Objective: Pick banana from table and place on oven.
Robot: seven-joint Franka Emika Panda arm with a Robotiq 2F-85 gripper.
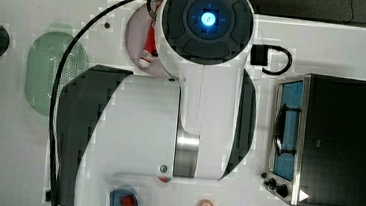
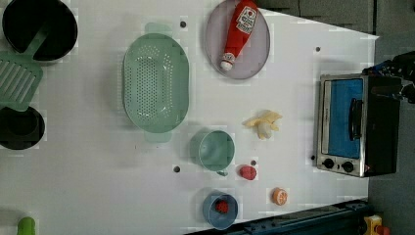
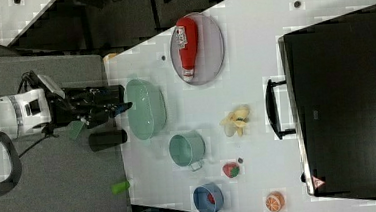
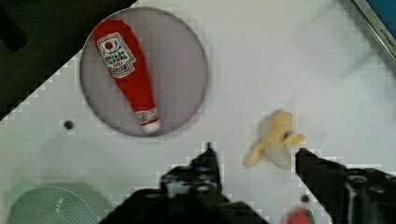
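Observation:
The pale yellow banana [image 2: 264,123] lies on the white table [image 2: 293,73], between the green cup and the oven [image 2: 352,125]. The right view has the banana [image 3: 235,120] just off the oven's door handle. My gripper [image 4: 254,156] hangs high above the table, open, with nothing between its black fingers [image 4: 208,156]. In the wrist view the banana [image 4: 275,140] lies on the table beyond the fingertips, closer to one finger. In the top view my arm [image 1: 202,84] covers the banana. The oven [image 1: 338,146] has a bare black top.
A ketchup bottle [image 2: 238,32] lies on a grey plate [image 2: 257,58]. A green colander [image 2: 155,83], a green cup [image 2: 215,150], a strawberry [image 2: 247,172], a blue bowl [image 2: 220,209] and an orange slice [image 2: 279,196] sit on the table. Black pots [image 2: 39,29] stand at the left view's left.

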